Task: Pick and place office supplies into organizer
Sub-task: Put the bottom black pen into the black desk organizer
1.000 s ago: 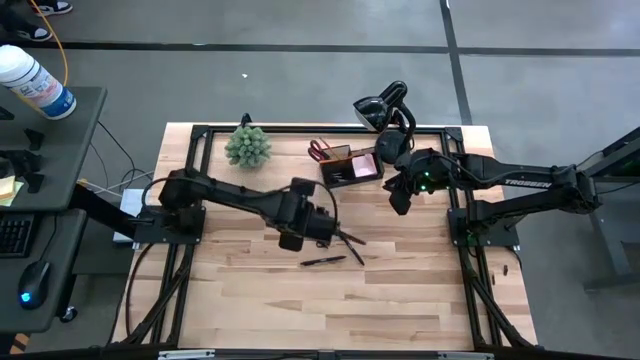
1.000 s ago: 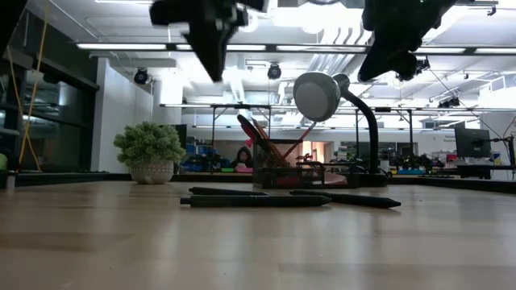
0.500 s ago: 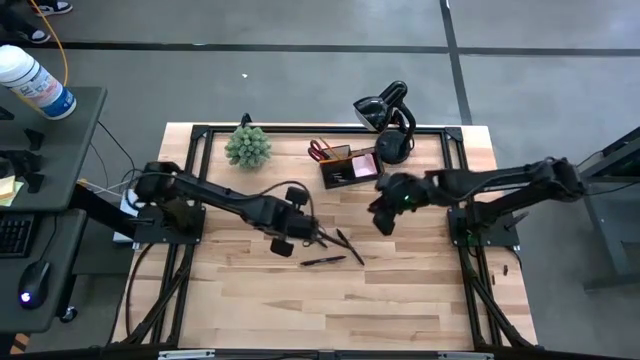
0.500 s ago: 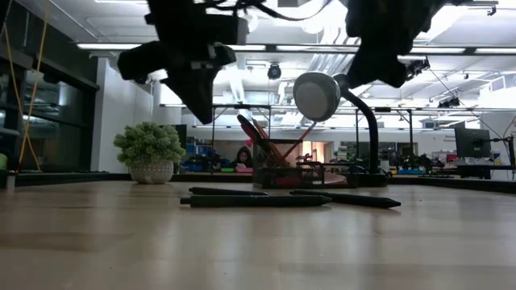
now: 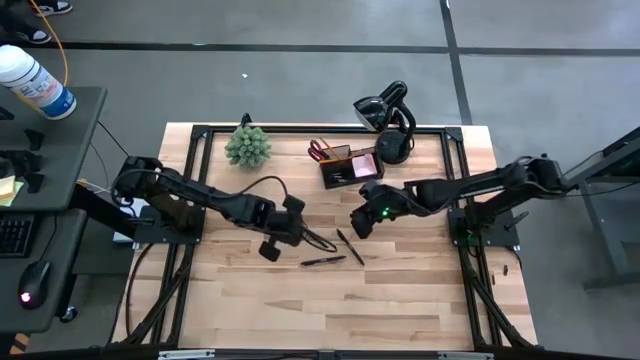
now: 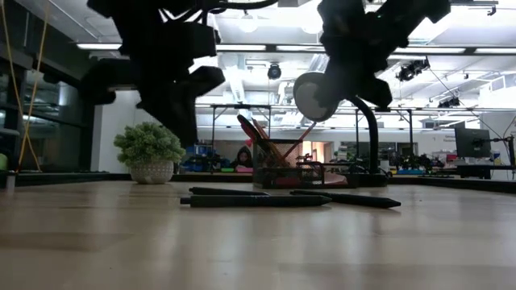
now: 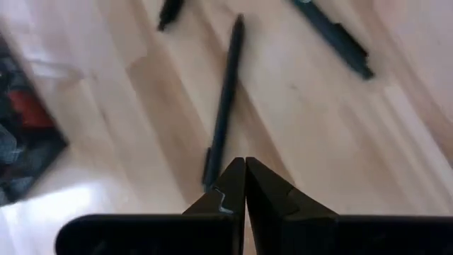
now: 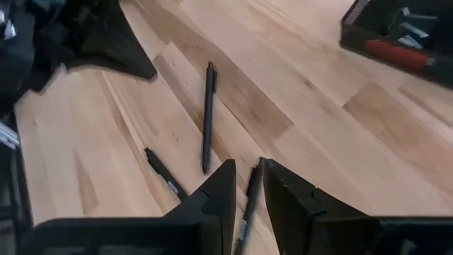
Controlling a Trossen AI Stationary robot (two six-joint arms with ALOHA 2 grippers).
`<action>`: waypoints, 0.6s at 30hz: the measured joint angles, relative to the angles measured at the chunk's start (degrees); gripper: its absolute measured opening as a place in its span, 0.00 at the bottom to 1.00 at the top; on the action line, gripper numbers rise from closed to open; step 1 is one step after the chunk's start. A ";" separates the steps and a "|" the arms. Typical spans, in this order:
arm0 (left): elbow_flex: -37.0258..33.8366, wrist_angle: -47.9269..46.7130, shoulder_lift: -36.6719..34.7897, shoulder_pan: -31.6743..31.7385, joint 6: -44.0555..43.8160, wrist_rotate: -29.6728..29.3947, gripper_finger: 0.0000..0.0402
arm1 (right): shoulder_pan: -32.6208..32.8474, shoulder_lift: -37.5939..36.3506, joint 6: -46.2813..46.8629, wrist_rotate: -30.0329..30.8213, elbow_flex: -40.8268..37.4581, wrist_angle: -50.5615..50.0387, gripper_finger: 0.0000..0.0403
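Three black pens lie flat on the wooden table: one (image 5: 323,261), one (image 5: 350,246), and a third that shows in the low view (image 6: 226,191). The black organizer (image 5: 350,165) stands at the far side with red-handled scissors (image 5: 318,150) upright in it. My left gripper (image 7: 245,166) hangs shut above the table just left of the pens, over one pen's end (image 7: 212,159). My right gripper (image 8: 248,173) hovers over the pens from the right, its fingers a narrow gap apart; through that gap a pen (image 8: 249,205) shows on the table below.
A spiky green plant (image 5: 247,146) sits at the far left. A black curved-neck lamp (image 5: 385,110) stands at the far right, beside the organizer. A black frame (image 5: 200,135) borders the tabletop. Bare wood (image 5: 330,310) stretches toward the near edge.
Both grippers have come down toward the table. My left gripper has come slightly nearer and tipped more steeply downward, staying shut. My right gripper has left the organizer's side and gone left and nearer, to above the pens. The pens have not moved.
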 joint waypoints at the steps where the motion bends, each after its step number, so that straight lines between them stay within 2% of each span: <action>1: -0.73 0.72 0.00 -0.01 0.25 0.76 0.00 | 0.00 0.81 0.80 -0.32 0.00 0.50 0.17; 5: -2.14 3.27 0.07 -0.22 0.38 3.86 0.00 | 0.04 3.39 1.57 -3.20 0.00 3.72 0.17; 10: -2.44 3.70 0.07 -0.10 0.38 4.02 0.01 | 1.30 5.43 -1.65 -5.08 0.00 10.98 0.17; 13: -2.44 4.83 0.07 -0.11 0.14 4.70 0.00 | 2.02 5.93 -3.33 -4.46 0.00 12.34 0.17; 18: -2.42 7.37 0.07 -0.17 -2.52 10.95 0.01 | 2.05 6.04 -2.60 -1.94 0.00 11.00 0.17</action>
